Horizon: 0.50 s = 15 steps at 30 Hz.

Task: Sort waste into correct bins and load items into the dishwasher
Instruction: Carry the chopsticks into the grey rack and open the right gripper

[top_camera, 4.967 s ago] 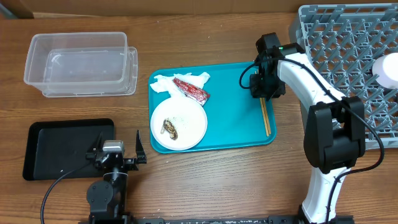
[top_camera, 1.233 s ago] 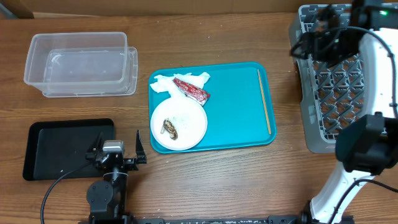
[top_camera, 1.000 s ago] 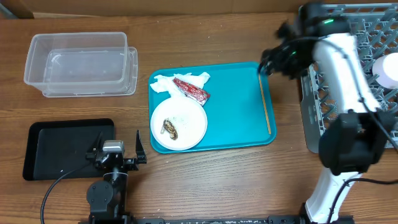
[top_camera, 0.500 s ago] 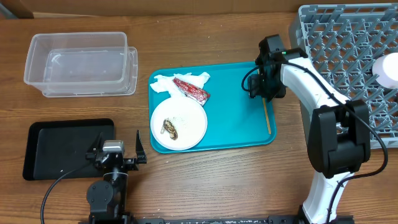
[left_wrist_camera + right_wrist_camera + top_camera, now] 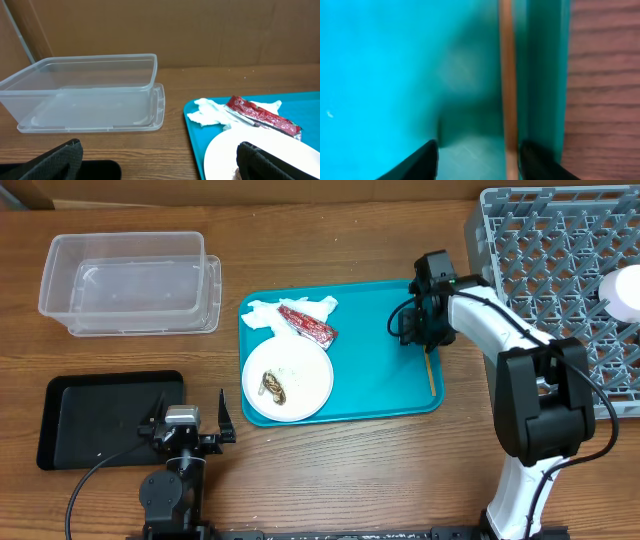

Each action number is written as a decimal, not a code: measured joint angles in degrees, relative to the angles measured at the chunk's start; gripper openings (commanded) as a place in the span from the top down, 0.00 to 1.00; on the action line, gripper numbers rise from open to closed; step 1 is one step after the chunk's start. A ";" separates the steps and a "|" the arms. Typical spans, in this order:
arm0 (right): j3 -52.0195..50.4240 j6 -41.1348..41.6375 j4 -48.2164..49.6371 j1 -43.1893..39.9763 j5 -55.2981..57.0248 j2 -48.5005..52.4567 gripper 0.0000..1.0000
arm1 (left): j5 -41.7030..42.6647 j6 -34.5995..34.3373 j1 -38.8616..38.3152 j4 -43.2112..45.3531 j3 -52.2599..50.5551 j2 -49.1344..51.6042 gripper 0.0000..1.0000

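A thin wooden chopstick [image 5: 431,372] [image 5: 507,75] lies along the right rim of the teal tray [image 5: 380,370]. My right gripper [image 5: 424,332] [image 5: 479,162] is down over its far end. The jaws stand apart, the stick between them close to the right finger [image 5: 545,162], not clamped. The white plate [image 5: 288,380] holds a brown food scrap [image 5: 272,386]. Behind it lie the white napkin [image 5: 262,313] [image 5: 210,112] and the red wrapper [image 5: 307,323] [image 5: 262,115]. My left gripper [image 5: 190,430] [image 5: 170,165] rests wide open near the front edge, holding nothing.
The clear tub [image 5: 130,280] [image 5: 85,90] sits at the back left, and the black tray [image 5: 100,415] lies in front of it beside my left gripper. The grey dish rack [image 5: 560,280] fills the back right, with a white dish [image 5: 625,290] at its right edge.
The right arm swung from the rack back to the tray's right rim and lowered over the chopstick, its jaws narrowing. The left arm stayed still.
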 measured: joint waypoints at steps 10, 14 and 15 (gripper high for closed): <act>0.09 4.17 -3.45 -0.13 -2.56 -0.87 0.96 | 0.02 0.00 0.00 0.02 0.00 -0.02 0.00; 8.00 4.31 -10.97 -0.83 -4.87 -0.76 0.96 | 0.02 0.00 0.00 0.02 0.00 0.00 0.00; 10.82 4.09 -12.63 -1.22 -5.03 -0.76 0.96 | 0.02 0.00 0.00 0.00 0.00 -0.02 0.00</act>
